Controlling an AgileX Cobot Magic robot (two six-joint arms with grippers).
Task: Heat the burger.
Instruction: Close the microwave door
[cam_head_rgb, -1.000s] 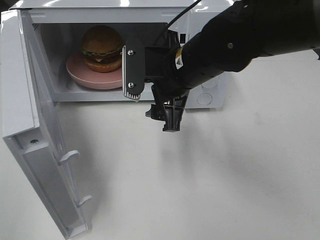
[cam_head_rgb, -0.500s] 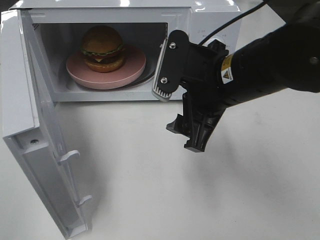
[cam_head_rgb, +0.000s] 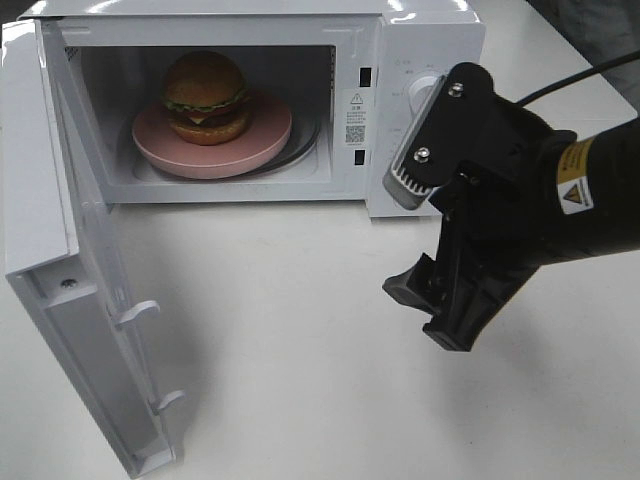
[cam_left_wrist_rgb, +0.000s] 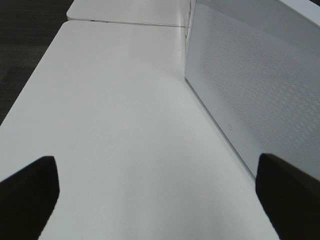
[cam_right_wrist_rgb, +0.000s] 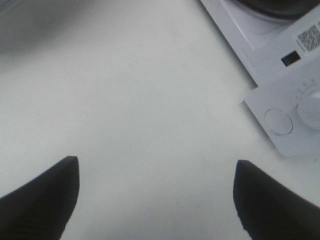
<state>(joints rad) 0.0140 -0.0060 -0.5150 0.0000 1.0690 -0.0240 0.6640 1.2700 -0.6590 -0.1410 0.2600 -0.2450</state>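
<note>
burger (cam_head_rgb: 205, 97) in microwave (cam_head_rgb: 420, 40), right fingers (cam_head_rgb: 418, 155) outside (spread)

Brightly, evenly lit from overhead. Glare patches along the microwave (cam_head_rgb: 420, 60) top; soft shadows on the white table (cam_head_rgb: 300, 400) beside the open door (cam_head_rgb: 90, 330) (fainter under the right arm (cam_head_rgb: 560, 190)). Fingertips (cam_left_wrist_rgb: 27, 195) dark and defocused in 2 wrist views.

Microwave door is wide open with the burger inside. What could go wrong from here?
1. The door stands swung far out; a hard push to shut it could slide the microwave or jolt the burger on its pink plate.
2. The open right gripper hangs near the dial; it could bump it.
</note>
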